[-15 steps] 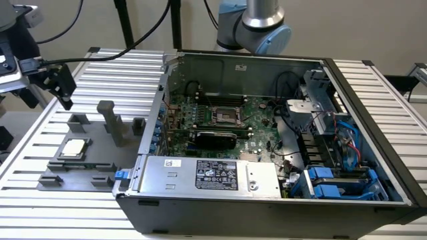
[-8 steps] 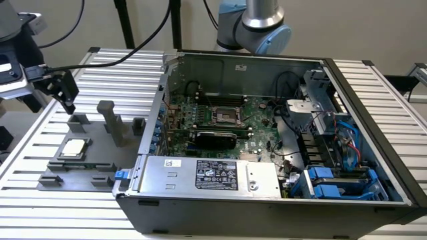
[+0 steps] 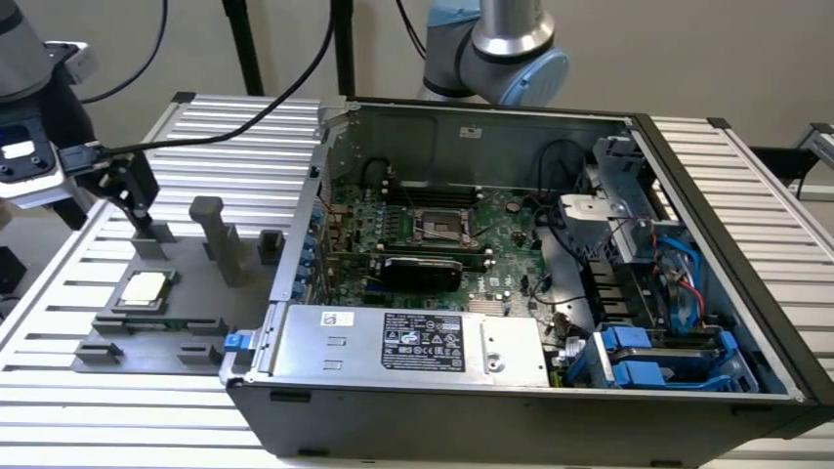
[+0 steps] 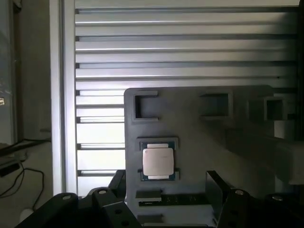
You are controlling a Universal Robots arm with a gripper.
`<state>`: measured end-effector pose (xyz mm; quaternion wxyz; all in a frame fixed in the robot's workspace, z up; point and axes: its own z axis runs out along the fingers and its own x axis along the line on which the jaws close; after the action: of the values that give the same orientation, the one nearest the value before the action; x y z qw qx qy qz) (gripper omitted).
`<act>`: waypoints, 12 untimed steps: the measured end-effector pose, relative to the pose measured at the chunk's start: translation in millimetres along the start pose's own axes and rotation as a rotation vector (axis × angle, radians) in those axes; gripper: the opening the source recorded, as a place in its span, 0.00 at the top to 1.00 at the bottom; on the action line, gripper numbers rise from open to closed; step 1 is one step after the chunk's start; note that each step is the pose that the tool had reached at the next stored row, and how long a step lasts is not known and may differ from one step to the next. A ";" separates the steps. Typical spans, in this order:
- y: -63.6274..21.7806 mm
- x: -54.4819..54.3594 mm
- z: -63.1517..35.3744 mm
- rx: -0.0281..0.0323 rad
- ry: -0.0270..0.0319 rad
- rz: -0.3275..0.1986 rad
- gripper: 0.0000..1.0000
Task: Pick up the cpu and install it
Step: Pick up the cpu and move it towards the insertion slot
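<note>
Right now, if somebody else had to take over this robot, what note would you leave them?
The gripper is open, holds nothing and hovers over the grey tray on the exterior view's left.
The cpu lies flat in its tray recess, untouched.
The motherboard socket sits inside the open computer case, apart from the tray.
Done: nothing yet.
Left: the cpu is not picked up and not installed.

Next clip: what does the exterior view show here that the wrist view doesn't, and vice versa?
Exterior view: the open computer case, its motherboard and the black socket. Wrist view: dark cables beyond the edge of the slatted table. Both: the cpu seated in the grey tray on that table, with the open claw near it.
</note>
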<state>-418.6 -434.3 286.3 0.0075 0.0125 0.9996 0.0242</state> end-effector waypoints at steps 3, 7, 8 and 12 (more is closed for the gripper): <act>-0.5 0.1 5.5 0.0000 0.0001 -0.002 0.23; -1.3 0.2 12.7 -0.0001 0.0002 -0.004 0.23; -1.5 0.2 14.6 -0.0001 0.0002 -0.005 0.23; -2.3 0.3 21.7 0.0000 0.0004 -0.007 0.23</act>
<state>-418.6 -435.6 264.6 0.0074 0.0090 0.9996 0.0242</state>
